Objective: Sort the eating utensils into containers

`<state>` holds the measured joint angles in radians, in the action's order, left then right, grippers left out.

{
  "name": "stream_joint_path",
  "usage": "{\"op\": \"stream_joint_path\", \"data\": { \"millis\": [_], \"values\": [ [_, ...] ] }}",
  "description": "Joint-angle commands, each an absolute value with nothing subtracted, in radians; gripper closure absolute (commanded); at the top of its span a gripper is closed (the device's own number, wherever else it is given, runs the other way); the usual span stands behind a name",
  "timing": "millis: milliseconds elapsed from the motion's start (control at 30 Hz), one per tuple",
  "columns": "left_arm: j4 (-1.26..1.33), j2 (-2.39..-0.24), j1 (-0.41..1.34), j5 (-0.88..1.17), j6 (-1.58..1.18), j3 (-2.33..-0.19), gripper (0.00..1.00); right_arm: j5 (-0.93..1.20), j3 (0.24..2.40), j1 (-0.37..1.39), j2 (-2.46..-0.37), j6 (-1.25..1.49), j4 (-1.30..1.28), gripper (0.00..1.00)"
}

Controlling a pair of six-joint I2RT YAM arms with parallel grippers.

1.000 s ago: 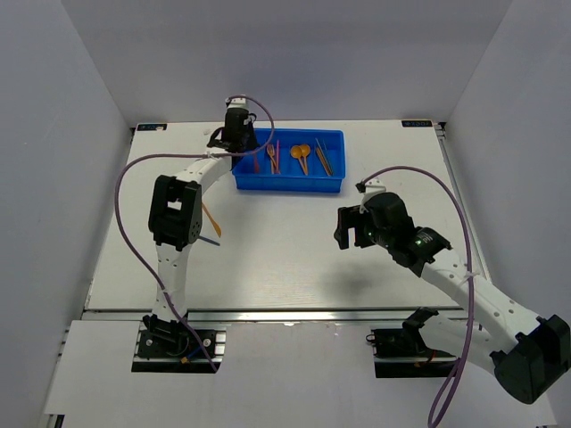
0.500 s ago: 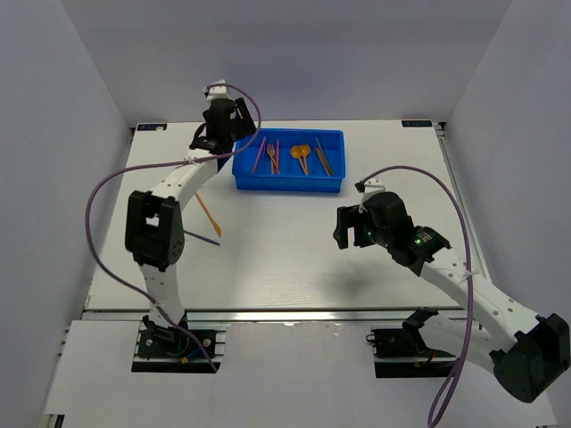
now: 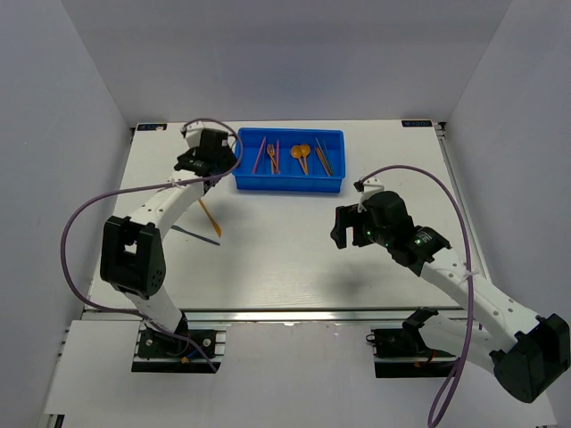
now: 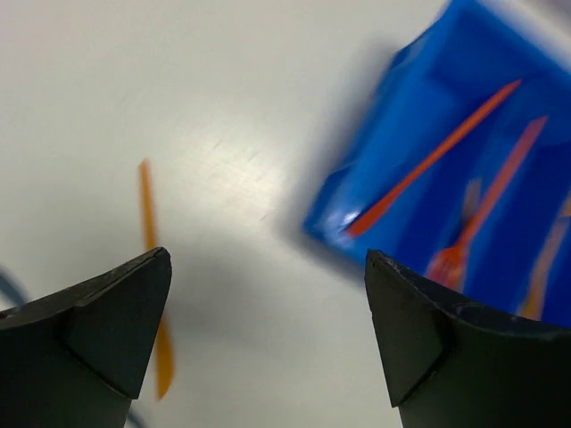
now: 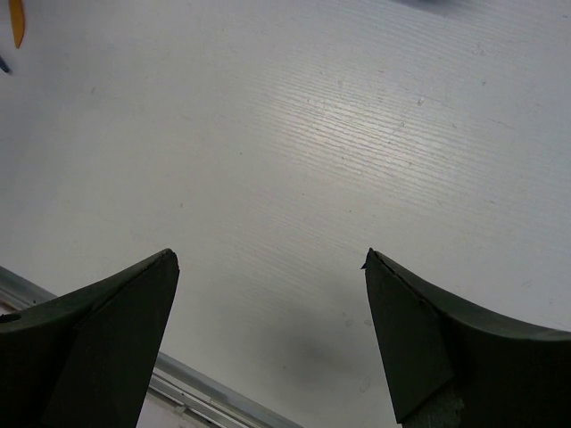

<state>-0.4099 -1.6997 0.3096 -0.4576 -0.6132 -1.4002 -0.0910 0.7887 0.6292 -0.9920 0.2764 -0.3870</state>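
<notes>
Utensils (image 3: pixel 272 160) sit in neither end effector. My left end effector (image 4: pixel 268 259) hangs wide open and empty just beside the left end of the blue tray (image 3: pixel 290 188). It is angled down over an orange stick (image 4: pixel 147 214) lying loose on the surface (image 3: pixel 285 267), which I judge to be the next pick. A dark utensil (image 3: pixel 198 234) lies near it. My right end effector (image 5: pixel 268 257) is equally open, holds nothing, and is parked well apart, probably to keep clear. In the tray a red stick (image 3: pixel 260 157), an orange fork (image 4: pixel 451 263), orange spoons (image 3: pixel 303 153) and dark pieces (image 3: pixel 323 158) lie grouped by kind.
</notes>
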Motion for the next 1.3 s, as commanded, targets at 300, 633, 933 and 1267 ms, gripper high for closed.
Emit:
{"op": "stream_joint_path", "data": {
  "millis": [300, 633, 933, 1267],
  "values": [
    [-0.494, -1.716, 0.216, -0.516, -0.795, -1.232, 0.16, -0.035, 0.775, 0.626, -0.945, 0.285, -0.342, 0.11],
    [-0.460, -1.902, 0.112, -0.353, -0.772, -1.298, 0.41, -0.031, 0.767, 0.627, -0.960, 0.285, -0.333, 0.11],
    [-0.506, -1.962, 0.112, -0.368, -0.773, -1.298, 0.53, -0.026, 0.773, 0.626, -0.973, 0.284, -0.322, 0.11],
    [-0.531, -1.997, 0.112, -0.354, -0.790, -1.239, 0.92, -0.011, 0.742, 0.627, -0.953, 0.281, -0.298, 0.11]
  ]
}}
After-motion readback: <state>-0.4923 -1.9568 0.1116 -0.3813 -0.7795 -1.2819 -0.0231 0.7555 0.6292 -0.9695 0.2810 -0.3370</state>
